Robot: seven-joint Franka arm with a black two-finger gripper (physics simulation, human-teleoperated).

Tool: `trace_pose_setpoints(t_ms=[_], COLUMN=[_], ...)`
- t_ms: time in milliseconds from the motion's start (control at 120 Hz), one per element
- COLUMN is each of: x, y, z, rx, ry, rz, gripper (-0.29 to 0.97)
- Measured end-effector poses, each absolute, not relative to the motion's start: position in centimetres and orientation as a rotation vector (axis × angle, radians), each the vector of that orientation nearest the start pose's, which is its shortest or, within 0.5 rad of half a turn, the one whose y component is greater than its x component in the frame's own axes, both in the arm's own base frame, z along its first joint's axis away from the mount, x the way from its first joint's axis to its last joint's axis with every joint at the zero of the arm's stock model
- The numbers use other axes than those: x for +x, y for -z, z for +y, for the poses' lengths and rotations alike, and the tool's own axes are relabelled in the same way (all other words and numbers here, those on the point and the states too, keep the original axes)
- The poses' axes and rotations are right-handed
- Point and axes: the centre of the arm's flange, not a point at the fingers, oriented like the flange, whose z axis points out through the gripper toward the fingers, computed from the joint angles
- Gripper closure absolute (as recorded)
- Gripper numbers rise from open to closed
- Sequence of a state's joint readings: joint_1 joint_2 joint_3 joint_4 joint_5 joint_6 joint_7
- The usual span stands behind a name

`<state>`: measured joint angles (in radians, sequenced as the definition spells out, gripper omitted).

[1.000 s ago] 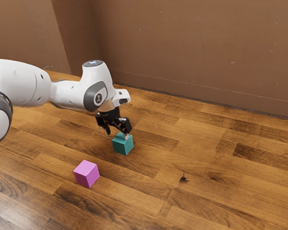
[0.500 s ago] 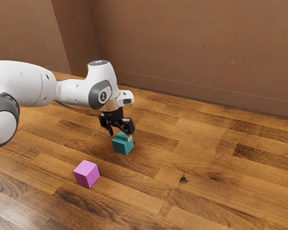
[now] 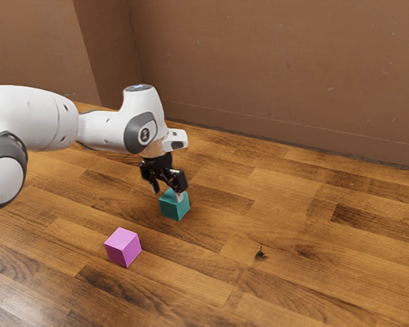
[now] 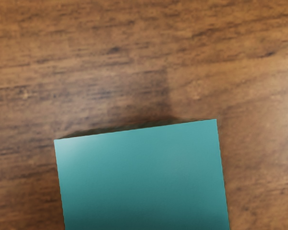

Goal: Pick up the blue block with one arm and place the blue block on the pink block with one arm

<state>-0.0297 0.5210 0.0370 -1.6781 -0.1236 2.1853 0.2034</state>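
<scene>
Wooden floor point(image 3: 293, 225), blue block point(image 3: 174, 206) directly under end effector point(image 3: 169, 193)

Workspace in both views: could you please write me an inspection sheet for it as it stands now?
Surface: floor, bare wooden planks with dark grain.
Job's things: blue block, greenish blue, flat on the wood right under the gripper; pink block apart from it, nearer the exterior camera, nothing on top.
Clutter: one small dark mark on the wood.
Grippers: gripper open, low over the blue block's top; block not lifted.
Cables: nothing seen.
Surroundings: brown walls behind the floor area.
</scene>
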Motion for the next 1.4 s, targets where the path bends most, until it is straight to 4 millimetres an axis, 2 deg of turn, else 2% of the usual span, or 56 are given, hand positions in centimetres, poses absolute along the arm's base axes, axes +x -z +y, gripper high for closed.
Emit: trace_pose_setpoints(t_ms=[342, 658, 1100, 1400], x=[68.6, 69.3, 69.3, 69.6], y=[-28.4, -28.2, -26.2, -26.1], z=[0.1, 0.1, 0.7, 0.6], rx=[-3.212, -3.214, -3.245, -3.247], ry=[-0.011, 0.003, -0.024, 0.002], rz=[0.273, 0.295, 0.208, 0.184], gripper=[0.02, 0.02, 0.02, 0.02])
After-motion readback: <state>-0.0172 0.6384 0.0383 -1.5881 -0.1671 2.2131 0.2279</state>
